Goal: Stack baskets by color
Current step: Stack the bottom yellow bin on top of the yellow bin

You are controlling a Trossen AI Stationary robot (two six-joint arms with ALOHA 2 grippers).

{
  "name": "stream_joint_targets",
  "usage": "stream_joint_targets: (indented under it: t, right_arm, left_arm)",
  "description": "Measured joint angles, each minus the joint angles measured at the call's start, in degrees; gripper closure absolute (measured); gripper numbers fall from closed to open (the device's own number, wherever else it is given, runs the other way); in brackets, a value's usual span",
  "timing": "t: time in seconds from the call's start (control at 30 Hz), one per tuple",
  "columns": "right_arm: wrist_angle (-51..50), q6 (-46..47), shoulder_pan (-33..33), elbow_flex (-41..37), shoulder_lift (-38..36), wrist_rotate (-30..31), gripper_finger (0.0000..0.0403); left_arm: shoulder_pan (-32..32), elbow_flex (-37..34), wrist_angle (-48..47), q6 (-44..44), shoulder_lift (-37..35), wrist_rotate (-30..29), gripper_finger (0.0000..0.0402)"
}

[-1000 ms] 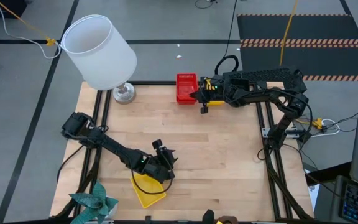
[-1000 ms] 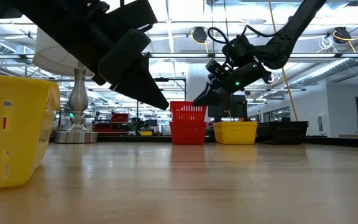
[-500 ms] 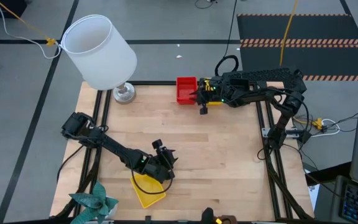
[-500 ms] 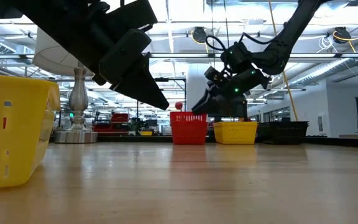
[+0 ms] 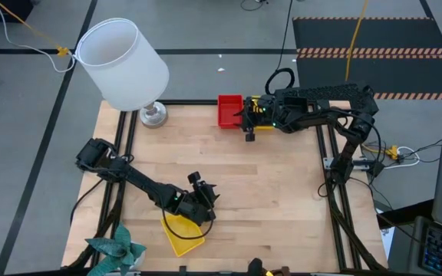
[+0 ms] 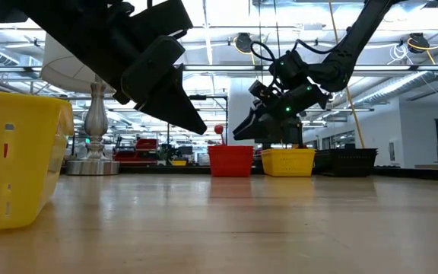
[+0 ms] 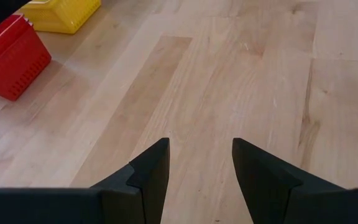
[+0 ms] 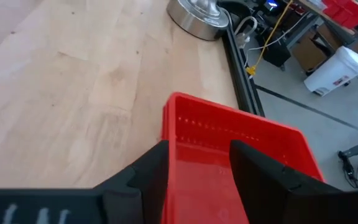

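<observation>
A red basket (image 5: 230,110) stands at the table's far edge, in the low view (image 6: 231,160) sunk into another red one. Beside it in that view stand a yellow basket (image 6: 287,161) and a black basket (image 6: 348,161). My right gripper (image 8: 197,149) hangs open just above the red basket's near wall (image 8: 185,115), clear of it in the low view (image 6: 238,134). Another yellow basket (image 5: 181,234) rests on the table near the front edge. My left gripper (image 7: 201,146) is open over bare wood beside it (image 5: 202,201).
A lamp with a white shade (image 5: 121,65) and metal foot (image 5: 153,115) stands at the far left corner. A green plant-like thing (image 5: 113,249) lies at the near left corner. Bare wood (image 5: 267,176) spans the table's middle.
My right gripper has opened and let go of the upper red basket, which has sunk down into the red one under it, so the red stack now stands lower. The gripper stays just above it.
</observation>
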Motion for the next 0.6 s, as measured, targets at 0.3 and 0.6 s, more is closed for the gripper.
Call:
stream_joint_targets:
  t: [0.3,0.6]
  right_arm:
    - [-2.6,3.6,1.8,0.0,-4.9,0.2,0.0238]
    - [-18.9,10.8,8.1,-0.1,-19.0,1.4,0.0238]
  left_arm:
    - [-0.1,0.0,-0.5,0.0,-0.4,1.3,0.0225]
    - [-2.1,0.4,-7.9,-2.1,-7.4,5.9,0.0225]
